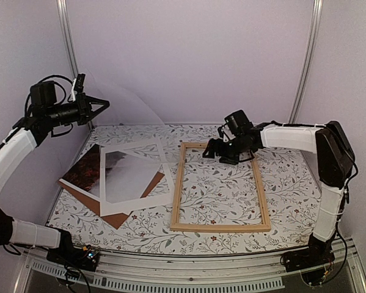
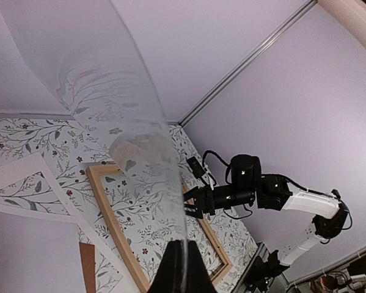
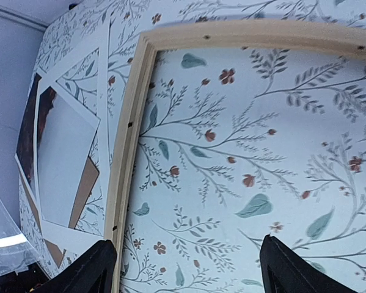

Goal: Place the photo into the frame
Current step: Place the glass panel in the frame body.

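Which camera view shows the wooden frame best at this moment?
Top external: the whole frame shows, all four sides, lying flat. The left wrist view shows it slanted and partly veiled by the clear sheet. The right wrist view shows only one corner, with two rails cut off at the picture's edge.

light: bright, even | shadows: faint | blur: clear sheet (image 2: 109, 91) hazy, left wrist view
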Controlling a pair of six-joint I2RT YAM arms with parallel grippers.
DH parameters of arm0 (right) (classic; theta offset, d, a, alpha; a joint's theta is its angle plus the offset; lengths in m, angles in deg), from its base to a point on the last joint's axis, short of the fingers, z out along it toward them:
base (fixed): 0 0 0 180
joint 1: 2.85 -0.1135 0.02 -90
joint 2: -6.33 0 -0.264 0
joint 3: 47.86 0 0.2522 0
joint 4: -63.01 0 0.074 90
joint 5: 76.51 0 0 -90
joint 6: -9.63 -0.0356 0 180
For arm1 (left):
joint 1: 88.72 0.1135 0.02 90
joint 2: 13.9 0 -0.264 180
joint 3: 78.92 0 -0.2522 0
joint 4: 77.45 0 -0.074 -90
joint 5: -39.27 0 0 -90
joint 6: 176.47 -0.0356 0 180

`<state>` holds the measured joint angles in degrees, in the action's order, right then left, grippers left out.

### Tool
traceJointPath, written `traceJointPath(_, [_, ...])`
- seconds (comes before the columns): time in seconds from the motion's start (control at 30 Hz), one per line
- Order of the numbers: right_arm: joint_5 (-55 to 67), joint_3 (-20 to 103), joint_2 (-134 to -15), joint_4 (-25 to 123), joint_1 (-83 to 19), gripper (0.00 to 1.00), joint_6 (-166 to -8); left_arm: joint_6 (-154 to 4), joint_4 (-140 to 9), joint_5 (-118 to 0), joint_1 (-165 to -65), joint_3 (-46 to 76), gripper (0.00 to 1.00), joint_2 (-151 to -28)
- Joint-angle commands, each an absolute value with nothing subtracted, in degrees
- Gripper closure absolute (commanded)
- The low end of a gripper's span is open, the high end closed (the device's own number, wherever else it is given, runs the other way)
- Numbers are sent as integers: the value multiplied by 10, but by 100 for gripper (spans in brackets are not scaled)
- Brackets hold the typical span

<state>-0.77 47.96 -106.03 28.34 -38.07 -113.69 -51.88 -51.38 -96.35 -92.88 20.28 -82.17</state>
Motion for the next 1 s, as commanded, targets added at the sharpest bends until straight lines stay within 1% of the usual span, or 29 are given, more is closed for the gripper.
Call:
traceJointPath(0.0, [61, 440, -980, 243, -336, 15, -1096, -483, -585, -980, -968, 210, 100, -814])
traceJointPath(0.17, [91, 402, -911, 222, -263, 15, -1081, -450, -659, -962, -1044, 234, 100, -848])
traceJointPath(0.33, [99, 381, -860, 207, -184, 15, -1067, -394, -777, -946, -1127, 251, 100, -923])
traceJointPath(0.43, [105, 374, -841, 197, -145, 15, -1059, -366, -836, -941, -1172, 231, 100, -976])
traceJointPath(0.57, [110, 367, -820, 188, -89, 15, -1055, -342, -882, -941, -1229, 173, 100, -1041])
traceJointPath(0.7, [105, 361, -805, 187, -44, 15, -1046, -312, -942, -941, -1264, 143, 100, -1090])
traceJointPath(0.8, [97, 355, -800, 188, -32, 15, -1040, -270, -1005, -948, -1276, 146, 100, -1124])
traceJointPath(0.97, [92, 348, -805, 190, -10, 15, -1031, -224, -1068, -923, -1287, 173, 100, -1189])
